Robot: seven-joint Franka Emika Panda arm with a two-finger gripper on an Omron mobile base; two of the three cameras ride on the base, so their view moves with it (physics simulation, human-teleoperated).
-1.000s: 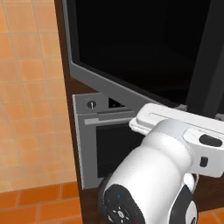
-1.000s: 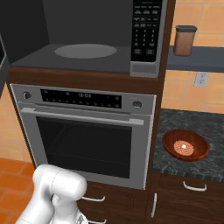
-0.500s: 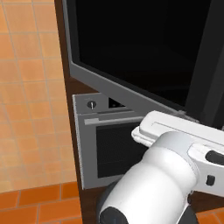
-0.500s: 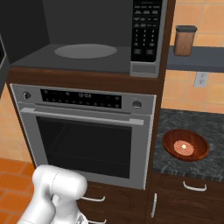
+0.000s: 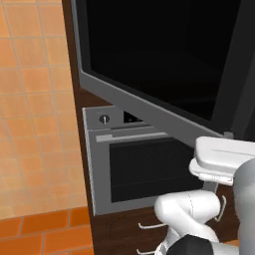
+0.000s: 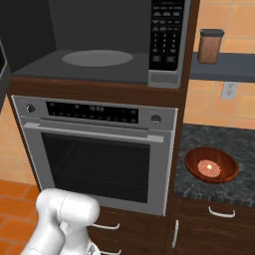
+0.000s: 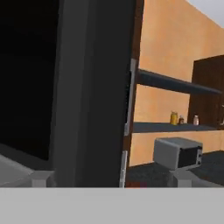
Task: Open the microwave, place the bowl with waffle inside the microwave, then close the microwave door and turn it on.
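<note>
The microwave (image 6: pixel 99 45) stands open above the oven, its grey cavity and round turntable (image 6: pixel 97 58) exposed and its keypad (image 6: pixel 167 35) on the right edge. The microwave door (image 5: pixel 164 64), black glass in a grey-silver frame, is swung far out to the left. In the hand view the door's glass (image 7: pixel 26 78) and grey frame (image 7: pixel 87 87) stand close ahead. My gripper (image 7: pixel 110 178) is open, its fingertips (image 7: pixel 41 178) far apart with nothing held. The brown bowl with waffle (image 6: pixel 211 165) rests on the dark counter right of the oven.
A silver oven (image 6: pixel 99 149) with two knobs sits under the microwave, with drawers below it. A brown jar (image 6: pixel 210 46) stands on the shelf at the upper right. The hand view shows shelves with small bottles (image 7: pixel 175 118) and a silver box-shaped appliance (image 7: pixel 177 153) beyond the door.
The jaws have spread to full width. In the left base view my arm's white upper part has shifted right and down, away from the open door. Door and bowl have not moved.
</note>
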